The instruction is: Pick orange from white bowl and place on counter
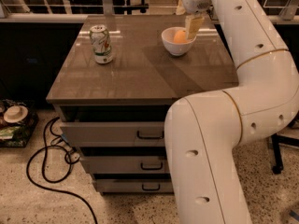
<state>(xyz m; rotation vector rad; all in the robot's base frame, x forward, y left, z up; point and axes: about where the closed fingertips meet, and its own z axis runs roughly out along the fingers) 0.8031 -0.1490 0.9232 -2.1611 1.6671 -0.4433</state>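
The white bowl point(177, 43) stands on the counter point(140, 73) toward its back right. Inside it lies the orange point(180, 36), its left part showing. My gripper point(192, 28) hangs from the large white arm just over the bowl's right side, one yellowish finger point(192, 26) hanging above the orange, not touching it. Whether a second finger hangs behind the first is hidden.
A green-and-white soda can point(101, 44) stands upright on the counter's left. Below are three grey drawers with black handles point(150, 135). My white arm point(224, 139) fills the right foreground. A black cable point(51, 162) loops on the speckled floor at left.
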